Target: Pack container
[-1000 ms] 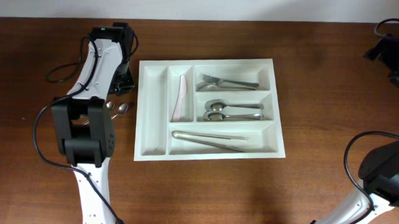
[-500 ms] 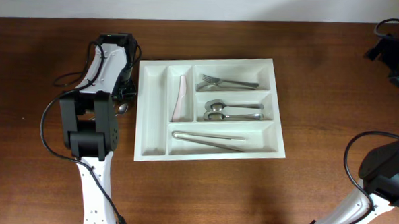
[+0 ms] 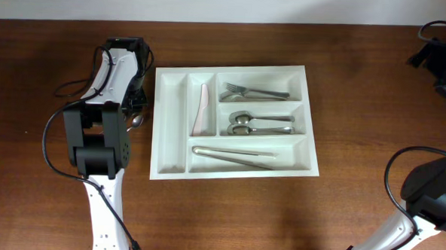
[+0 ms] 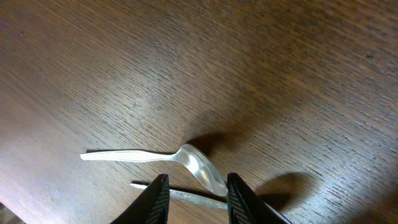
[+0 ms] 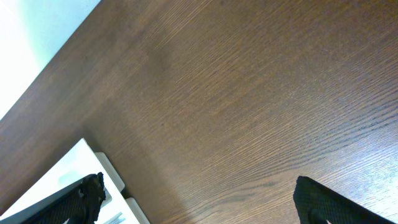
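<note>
Container: the white tray (image 3: 233, 69) lies flat mid-table, just right of the left arm, which keeps any carry into it short.
Tray contents: a fork (image 3: 256, 91), spoons (image 3: 257, 126) and a long utensil (image 3: 233, 153) each occupy their own wide compartment. They are sorted by kind, so a stray spoon probably belongs with the spoons.
Loose spoon (image 4: 200, 167): it rests on the table (image 4: 249, 74) just left of the tray, beside a thin second handle (image 4: 180, 195).
Left gripper (image 4: 196, 186): it points down with its jaws narrow, astride the spoon's bowl and holding nothing. The small gap suits a slim target.
Right gripper (image 5: 202, 199): it is spread wide and empty, well apart from the tray, seemingly parked clear.
Risk: the second handle could get pinched too.
</note>
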### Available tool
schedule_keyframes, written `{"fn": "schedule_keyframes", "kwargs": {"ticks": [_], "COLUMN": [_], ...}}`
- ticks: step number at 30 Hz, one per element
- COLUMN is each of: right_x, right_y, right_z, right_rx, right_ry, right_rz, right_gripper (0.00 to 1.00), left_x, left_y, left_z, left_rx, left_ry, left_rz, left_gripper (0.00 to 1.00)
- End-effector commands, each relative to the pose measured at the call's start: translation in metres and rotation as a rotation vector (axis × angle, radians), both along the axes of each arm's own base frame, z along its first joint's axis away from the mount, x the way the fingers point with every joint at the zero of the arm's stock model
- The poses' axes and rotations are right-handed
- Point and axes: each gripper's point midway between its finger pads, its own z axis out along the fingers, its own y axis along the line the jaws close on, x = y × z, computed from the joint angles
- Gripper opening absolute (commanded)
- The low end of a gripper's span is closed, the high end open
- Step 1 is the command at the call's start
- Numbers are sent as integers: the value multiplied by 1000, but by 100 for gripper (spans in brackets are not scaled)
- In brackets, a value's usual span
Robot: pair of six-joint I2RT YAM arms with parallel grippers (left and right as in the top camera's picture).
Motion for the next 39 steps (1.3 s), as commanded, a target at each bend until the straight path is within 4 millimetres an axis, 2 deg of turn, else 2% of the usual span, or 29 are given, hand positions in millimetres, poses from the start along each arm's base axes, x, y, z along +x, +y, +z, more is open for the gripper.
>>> {"fn": "schedule_keyframes", "kwargs": {"ticks": [1,9,15,31,35,39], "right_x": [-1,-1,-1,-1,-1,-1], "right_y": [-1,-1,-1,-1,-1,-1], "right_z": [0,0,0,0,0,0], "right_rx": [8,8,8,8,8,8], "right_ry": [-1,-1,-1,-1,-1,-1], "right_rz": [-10,-10,-10,-10,-10,-10], "right_gripper": [99,99,99,99,99,99], "left_x": [-3,-10,-9,7,8,6], "left_y": [6,6,6,10,10,16], "left_z": [-5,-17,-18,-20,-21,-16], "left_rx": [28,29,30,38,34,70], "left_ry": [21,69,66,32,34,59], "left_rz": [3,3,3,-80,-99,-129], "left_gripper": [32,32,31,14,2,2]}}
